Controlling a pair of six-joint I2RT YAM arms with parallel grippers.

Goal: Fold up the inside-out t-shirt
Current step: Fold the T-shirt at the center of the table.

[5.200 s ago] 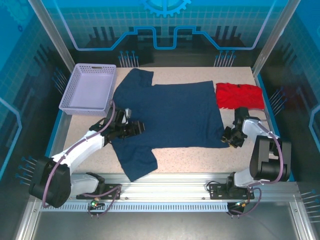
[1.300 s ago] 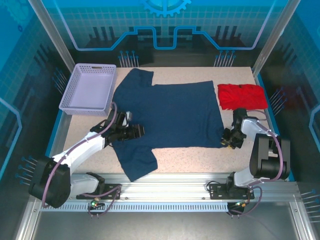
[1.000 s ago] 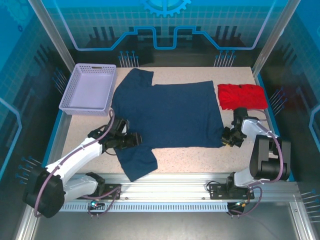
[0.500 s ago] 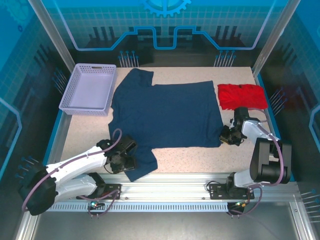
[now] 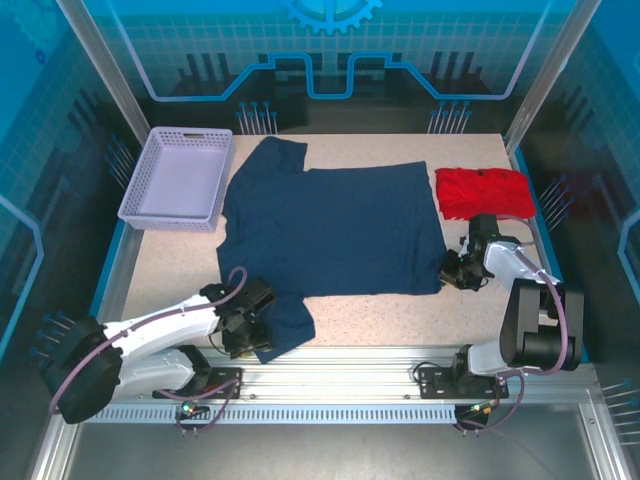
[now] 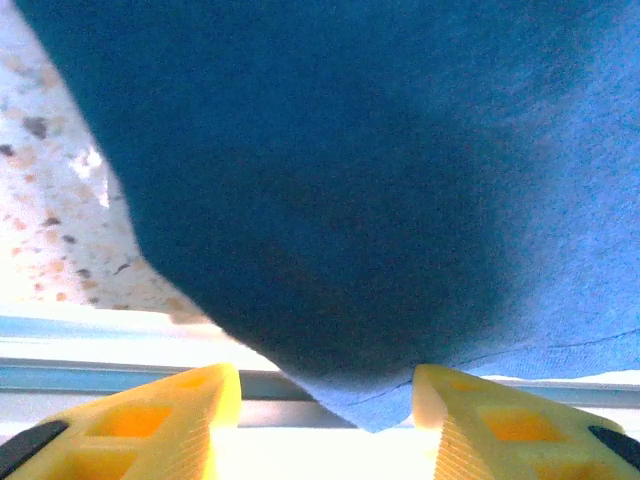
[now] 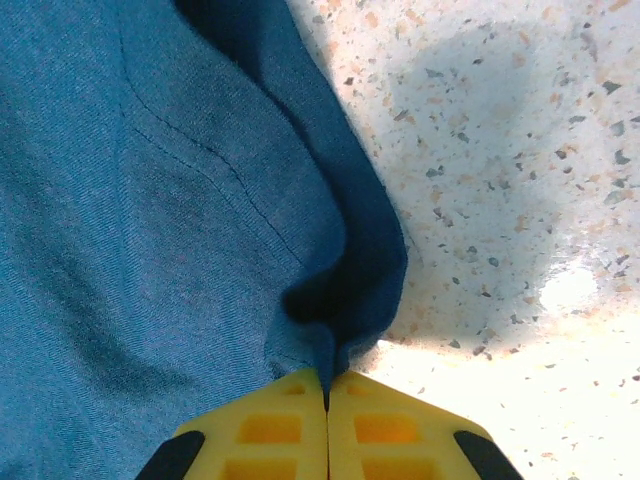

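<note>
Left gripper: the left gripper (image 6: 325, 400) has its yellow fingers (image 6: 150, 415) well apart, unclamped, and the lowest tip of a dark cloth edge lies in the gap between them.
Left gripper, place: in the overhead view the left gripper (image 5: 247, 332) sits low at the near-left side, at the outer edge of the shirt's near sleeve (image 5: 283, 322), close to the metal rail (image 5: 350, 360).
Right gripper: the right gripper (image 7: 327, 385) has its two fingers pressed together, pinching a puckered fold of blue cloth at the tips.
Right gripper, place: the right gripper (image 5: 455, 277) is at the shirt's near-right hem corner.
Shirt: the inside-out t-shirt (image 5: 340, 225) lies spread flat across the middle of the table (image 5: 390, 320), collar end to the left, hem to the right, one sleeve toward the far edge and one toward the rail.
Hem corner: the cloth bunches into a dark ridge (image 7: 370, 240) just ahead of the right fingers, with bare speckled tabletop (image 7: 500, 150) beside it.
Red garment: a folded red garment (image 5: 480, 192) lies just right of the hem, far side.
Basket: a lilac basket (image 5: 180, 180) stands at the far left, beside the collar end.
</note>
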